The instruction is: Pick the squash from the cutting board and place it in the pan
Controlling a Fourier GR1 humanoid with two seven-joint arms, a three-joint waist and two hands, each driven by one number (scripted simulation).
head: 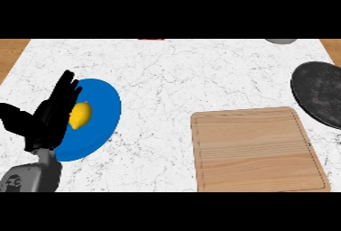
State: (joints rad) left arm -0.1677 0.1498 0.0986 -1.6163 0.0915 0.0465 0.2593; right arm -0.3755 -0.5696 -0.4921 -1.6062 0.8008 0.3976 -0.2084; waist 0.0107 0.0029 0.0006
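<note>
Yellow squash (80, 115) lies on a round blue plate (100, 122) — not the wooden board (256, 151) or dark speckled pan (323, 92); left hand (47, 119) beside it, fingers straight, holding nothing.

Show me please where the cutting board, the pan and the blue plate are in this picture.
cutting board (256, 151): head view, middle of its wooden top.
pan (321, 92): head view, its dark inner surface, at the right edge.
blue plate (103, 113): head view, bare blue part right of the yellow item.
</note>
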